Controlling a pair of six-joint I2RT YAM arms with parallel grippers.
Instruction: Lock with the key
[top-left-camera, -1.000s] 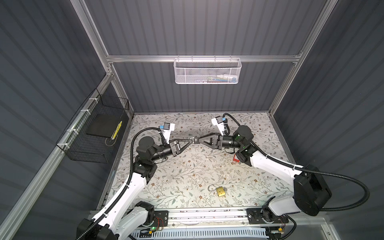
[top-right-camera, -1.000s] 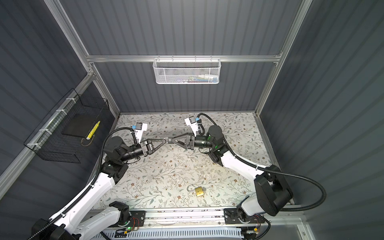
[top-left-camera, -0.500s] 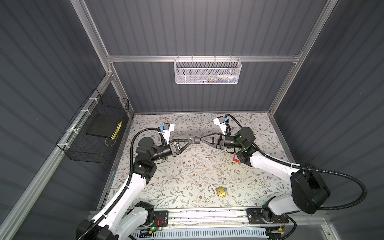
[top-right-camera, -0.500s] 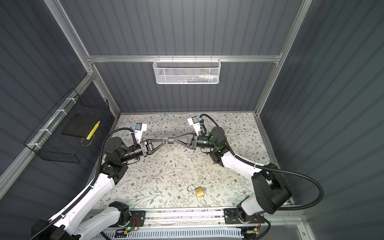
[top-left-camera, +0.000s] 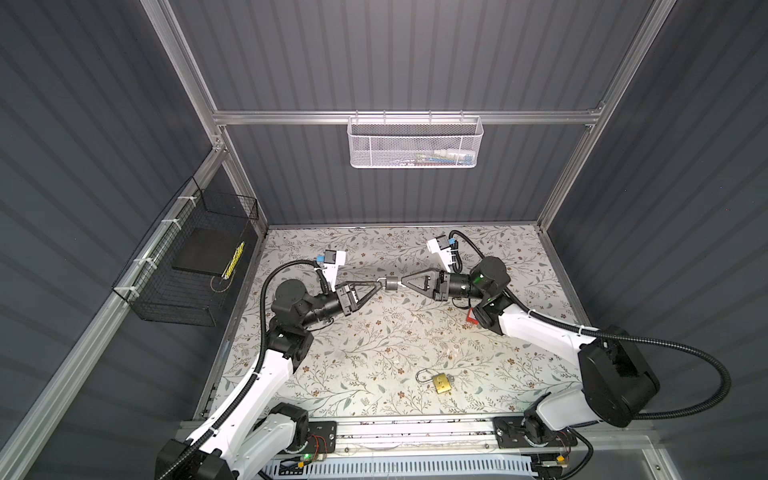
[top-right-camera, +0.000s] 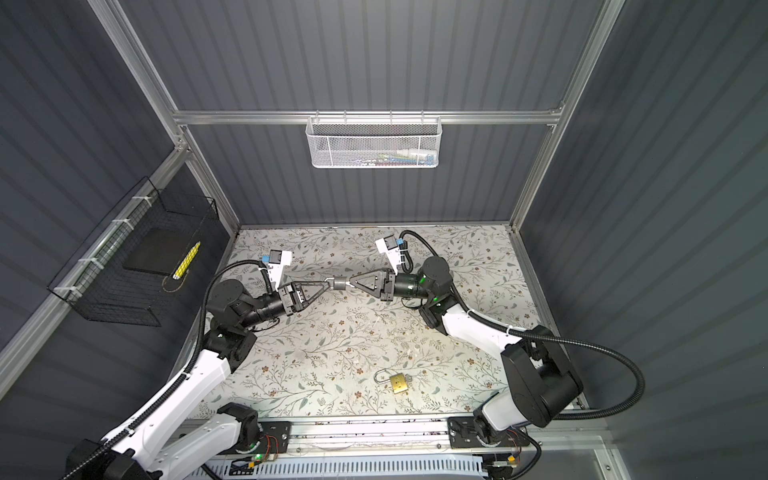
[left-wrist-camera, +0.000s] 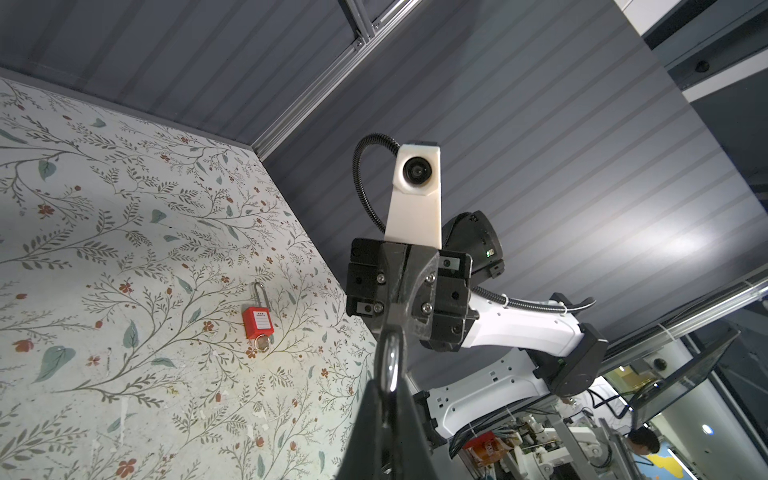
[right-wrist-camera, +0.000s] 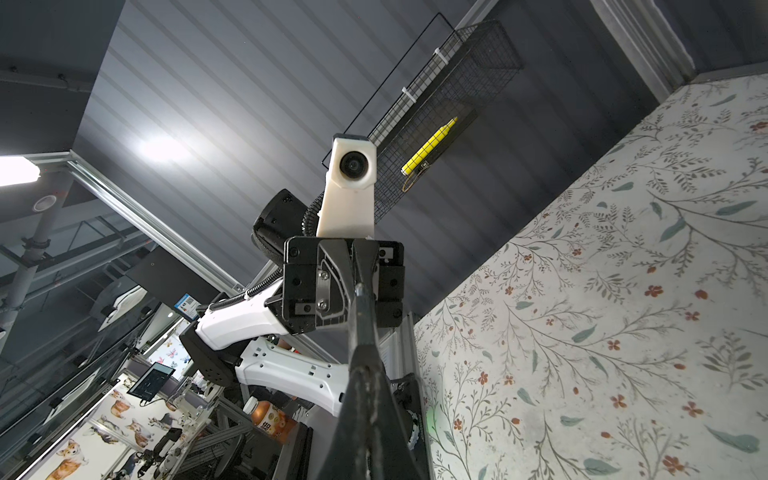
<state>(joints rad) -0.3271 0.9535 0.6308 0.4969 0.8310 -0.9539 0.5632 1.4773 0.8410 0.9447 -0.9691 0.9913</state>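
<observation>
In both top views the left gripper (top-left-camera: 378, 284) and right gripper (top-left-camera: 405, 283) meet tip to tip above the floral table (top-left-camera: 374, 345), a grey padlock (top-left-camera: 390, 283) between them, the right jaws nipped shut on its silver key (top-left-camera: 400, 282); a brass padlock (top-left-camera: 441, 382) lies at 5 o'clock. The left wrist view shows the left jaws clamped on the shackle (left-wrist-camera: 390, 365). The right wrist view shows the right fingers (right-wrist-camera: 365, 415) pressed together.
</observation>
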